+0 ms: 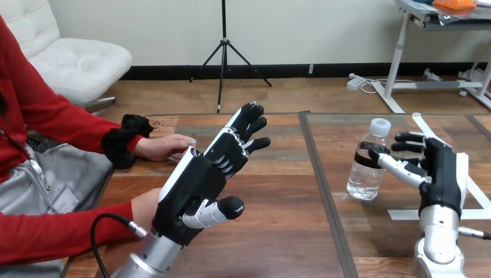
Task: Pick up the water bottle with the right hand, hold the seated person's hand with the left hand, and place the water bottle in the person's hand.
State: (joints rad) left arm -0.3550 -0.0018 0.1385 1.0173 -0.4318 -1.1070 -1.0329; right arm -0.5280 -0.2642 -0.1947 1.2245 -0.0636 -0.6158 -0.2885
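Observation:
A clear water bottle (369, 160) with a white cap and a dark label band stands upright on the table right of the middle. My right hand (440, 171) is just to its right, open, with its thumb stretched toward the bottle's label and its fingers pointing left but stopping short of the bottle. My left hand (200, 179) is raised over the table's left half, open, fingers straight and pointing up and to the right. The person's hand (165, 147) rests flat on the table behind my left hand, partly hidden by it; the two look apart.
The person sits at the table's left side, with a second forearm (69, 231) in a red sleeve along the near left edge. A dark seam (321, 185) runs down the table between its halves. White tape strips (475, 191) lie on the table at the right.

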